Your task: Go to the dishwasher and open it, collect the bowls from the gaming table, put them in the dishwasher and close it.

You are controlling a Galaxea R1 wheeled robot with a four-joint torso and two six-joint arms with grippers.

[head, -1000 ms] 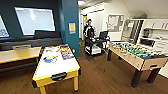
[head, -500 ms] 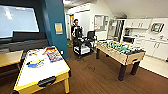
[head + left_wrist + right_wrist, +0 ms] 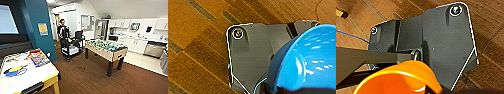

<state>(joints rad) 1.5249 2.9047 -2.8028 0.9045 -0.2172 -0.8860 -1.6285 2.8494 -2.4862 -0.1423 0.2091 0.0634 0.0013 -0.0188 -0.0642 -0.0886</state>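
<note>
Since a second ago, the view has swung right off the white-topped gaming counter toward the stainless-steel dishwasher across brown wood flooring. Whether either claw is apart or together cannot be told; a glossy bright blue bowl looms by the left wrist.

Blue bowl and orange dish both edge-cropped; grips hidden

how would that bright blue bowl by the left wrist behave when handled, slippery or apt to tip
The blue bowl looks glossy with bright highlights, so probably slippery. Its even, rounded wall suggests it is stiff, likely light. Its curved sides could let it rock if set down carelessly.
</note>
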